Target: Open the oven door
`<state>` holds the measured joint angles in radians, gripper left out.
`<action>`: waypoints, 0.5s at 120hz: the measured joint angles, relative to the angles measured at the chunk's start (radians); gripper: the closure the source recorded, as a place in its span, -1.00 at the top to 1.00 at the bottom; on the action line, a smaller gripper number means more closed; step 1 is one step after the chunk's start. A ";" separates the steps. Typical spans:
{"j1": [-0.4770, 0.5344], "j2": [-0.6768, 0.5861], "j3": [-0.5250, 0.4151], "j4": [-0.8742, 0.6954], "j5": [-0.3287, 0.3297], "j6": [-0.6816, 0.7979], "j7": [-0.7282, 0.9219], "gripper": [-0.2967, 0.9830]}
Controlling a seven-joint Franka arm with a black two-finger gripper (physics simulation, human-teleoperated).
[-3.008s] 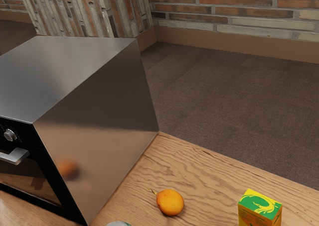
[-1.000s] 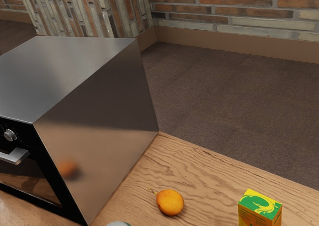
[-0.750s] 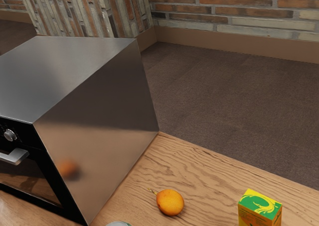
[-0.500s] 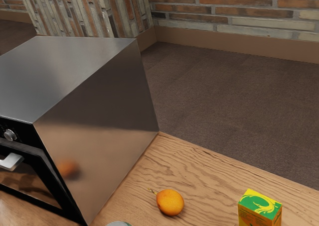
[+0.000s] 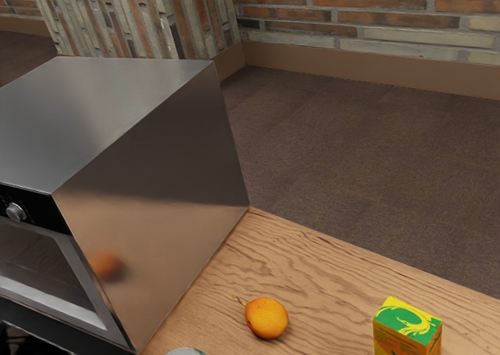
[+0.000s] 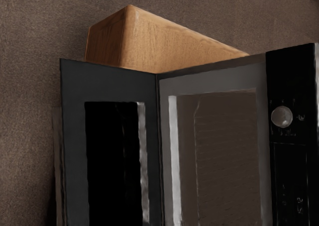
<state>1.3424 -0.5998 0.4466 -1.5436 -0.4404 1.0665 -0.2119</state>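
Observation:
The steel oven (image 5: 117, 136) stands at the exterior view's left, its door (image 5: 47, 324) swung down wide from the front, dark inner side up. Behind the door a grey frame surrounds the oven's opening (image 5: 39, 263). In the wrist view the dark door (image 6: 109, 81), with a black window, meets the grey-framed opening (image 6: 224, 151) along a hinge line. My hand faces both of them. The round knob (image 6: 282, 117) is on the black control panel, across the opening from the door.
An orange fruit (image 5: 267, 318) and a green-and-yellow carton (image 5: 407, 324) stand on the wooden table (image 5: 312, 253) beside the oven. Part of a pale round thing (image 5: 186, 352) lies at the exterior view's lower edge. The table's end (image 6: 149, 42) is beyond the oven in the wrist view.
The door was closed against the oven, then slightly tilted out half a second ago. Now it has dropped far down, baring the grey-framed opening, and the silver handle has gone from the exterior view.

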 joint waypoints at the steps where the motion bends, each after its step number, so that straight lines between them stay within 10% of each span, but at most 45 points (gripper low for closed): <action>1: 0.000 0.010 -0.023 0.017 -0.002 -0.004 -0.003 0.53; 26: -0.001 0.279 -0.505 0.285 -0.023 -0.040 0.021 0.53; 49: -0.005 0.389 -1.406 0.378 0.070 0.089 0.111 0.53; 60: -0.007 0.421 -1.608 0.325 0.176 0.182 0.146 0.53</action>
<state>1.3351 -0.1787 -1.1618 -1.2190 -0.2647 1.2484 -0.0657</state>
